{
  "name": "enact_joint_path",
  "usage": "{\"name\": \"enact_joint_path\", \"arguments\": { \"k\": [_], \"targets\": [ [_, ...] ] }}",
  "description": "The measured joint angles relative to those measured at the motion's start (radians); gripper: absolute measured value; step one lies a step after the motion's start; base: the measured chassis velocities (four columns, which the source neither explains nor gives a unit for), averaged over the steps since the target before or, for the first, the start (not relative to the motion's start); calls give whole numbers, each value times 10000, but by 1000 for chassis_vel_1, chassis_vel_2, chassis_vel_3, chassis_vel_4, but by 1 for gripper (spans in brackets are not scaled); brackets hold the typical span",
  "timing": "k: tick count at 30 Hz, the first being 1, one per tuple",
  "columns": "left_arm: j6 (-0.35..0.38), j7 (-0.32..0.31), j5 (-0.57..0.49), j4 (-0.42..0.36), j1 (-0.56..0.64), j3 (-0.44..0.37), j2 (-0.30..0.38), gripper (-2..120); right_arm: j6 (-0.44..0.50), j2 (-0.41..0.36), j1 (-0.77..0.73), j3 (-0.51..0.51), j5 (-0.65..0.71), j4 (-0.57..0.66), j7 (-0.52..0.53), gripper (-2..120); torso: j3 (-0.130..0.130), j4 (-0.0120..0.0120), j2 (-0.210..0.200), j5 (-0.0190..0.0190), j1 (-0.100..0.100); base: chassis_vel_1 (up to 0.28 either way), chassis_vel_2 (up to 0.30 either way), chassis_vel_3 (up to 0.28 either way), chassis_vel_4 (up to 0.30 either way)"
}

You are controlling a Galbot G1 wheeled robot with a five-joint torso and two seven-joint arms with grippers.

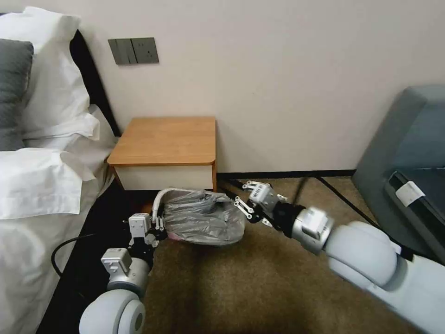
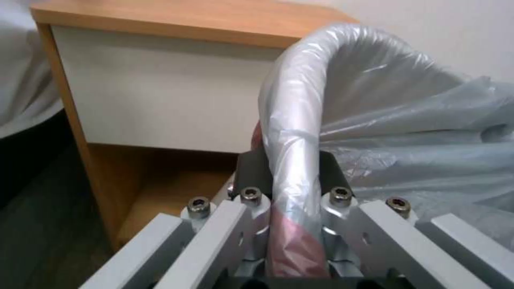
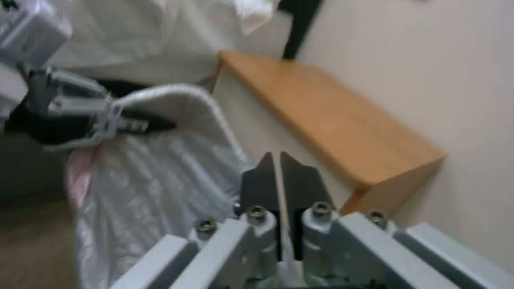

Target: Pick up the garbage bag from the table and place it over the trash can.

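Bag work sits low at six o'clock of the counter (image 1: 167, 139): the garbage bag (image 1: 204, 218) drapes the trash can (image 1: 160, 199). Left gripper (image 1: 155, 227) pinches its bag-covered rim at nine o'clock; right gripper (image 1: 244, 206), pads nearly together, at three o'clock.

Head view high, looking down at the table (image 1: 163, 141) from well back, both wrist views close in, facing it from opposite sides — all sharing the garbage bag (image 1: 204, 218).
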Motion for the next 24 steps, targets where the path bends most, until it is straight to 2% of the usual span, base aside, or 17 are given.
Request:
{"name": "enact_joint_path", "arguments": {
  "k": [2, 4, 8, 10, 12, 13, 18, 22, 24],
  "targets": [
    [-2, 9, 11, 27, -29, -1, -3, 7, -256, 143, 443, -598, 153, -404, 6, 0, 0, 0, 0, 1, 0, 0, 0, 0, 0],
    [-3, 11, 11, 30, -32, -1, -3, 7, -297, 172, 530, -728, 163, -495, -3, 0, 0, -1, 0, 0, 0, 0, 0, 0, 0],
    [-23, 37, 17, 91, -41, 32, -13, 7, -608, 433, 1571, -2152, 167, -1454, -176, 0, 0, -1, 0, 2, 0, 0, 0, 0, 0],
    [-24, 39, 21, 97, -42, 36, -21, 7, -614, 456, 1692, -2296, 165, -1540, -192, 0, 1, -2, 0, 0, 0, 0, 0, 0, 0],
    [-27, 52, 52, 115, -76, 66, -66, 7, -675, 633, 2459, -3172, 154, -2055, -374, 0, 0, -1, 0, 0, 0, 0, 0, 0, 0],
    [-27, 52, 52, 115, -76, 66, -66, 7, -675, 633, 2459, -3172, 154, -2055, -374, 0, 0, -1, 0, 0, 0, 0, 0, 0, 0],
    [-33, 81, 127, 113, -86, 146, -118, 7, -776, 1365, 3838, -4442, 145, -3018, -494, 0, 0, -2, 0, 0, 0, 0, 0, 0, 0],
    [-37, 94, 154, 93, -68, 179, -129, 7, -827, 1716, 4361, -4984, 140, -3401, -489, 0, 1, 0, 0, -1, 0, 0, 0, 0, 0],
    [-43, 109, 219, 70, -44, 234, -149, 7, -872, 2224, 4918, -5611, 136, -3874, -463, 0, 1, 0, 0, -1, 1, 0, 0, 0, 0]
  ]
}}
